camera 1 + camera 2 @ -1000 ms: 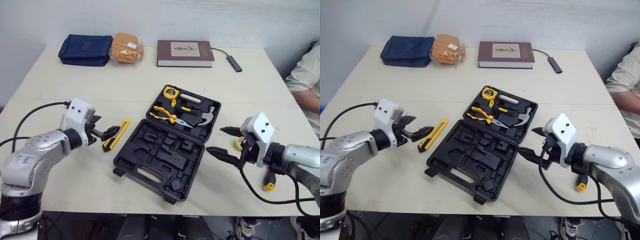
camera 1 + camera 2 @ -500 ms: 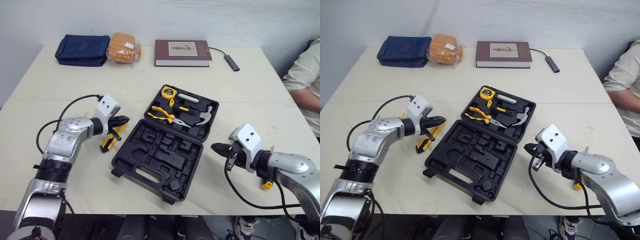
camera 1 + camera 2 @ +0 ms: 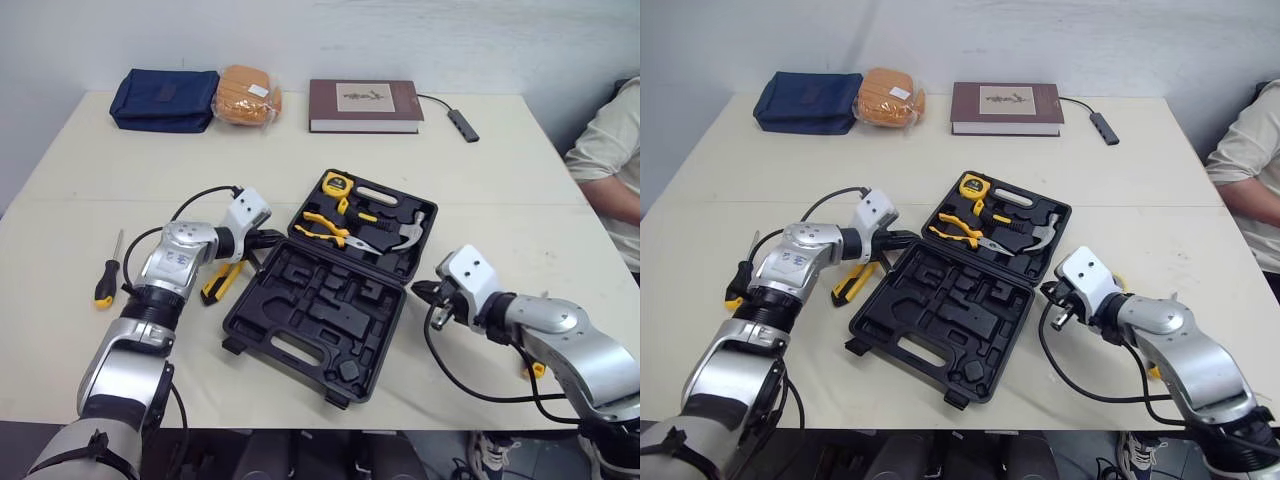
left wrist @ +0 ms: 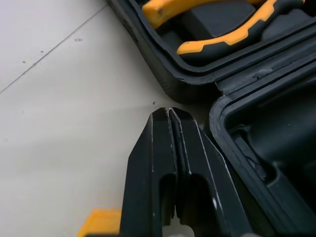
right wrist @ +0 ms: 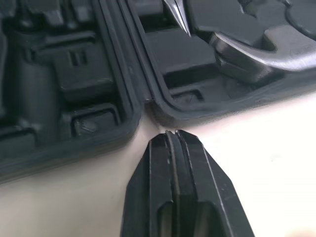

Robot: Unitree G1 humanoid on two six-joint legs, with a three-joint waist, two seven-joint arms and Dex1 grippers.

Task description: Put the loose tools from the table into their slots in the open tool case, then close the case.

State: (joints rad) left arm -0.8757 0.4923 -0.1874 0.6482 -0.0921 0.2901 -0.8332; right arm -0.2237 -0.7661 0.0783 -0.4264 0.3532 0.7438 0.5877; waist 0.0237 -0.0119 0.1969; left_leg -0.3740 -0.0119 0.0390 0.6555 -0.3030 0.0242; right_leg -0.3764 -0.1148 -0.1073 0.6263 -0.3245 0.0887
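Left wrist view: left gripper (image 4: pixel 169 111), fingers pressed together on nothing, sits just beside the hinge corner of the open tool case (image 3: pixel 300 320), its forearm low over the yellow utility knife (image 3: pixel 213 287). Right gripper (image 5: pixel 172 133), likewise closed, noses the opposite hinge corner. A screwdriver (image 3: pixel 104 283) lies loose, well left. Farther back, the book (image 3: pixel 362 105) has a cover label too small to read.

L gripper (image 3: pixel 274 238) went from beside knife (image 3: pixel 216 283) to case (image 3: pixel 300 335) hinge, left end. R gripper (image 3: pixel 421 291) closed up from wide open & moved in to hinge's right end. Screwdriver (image 3: pixel 105 272) got uncovered.
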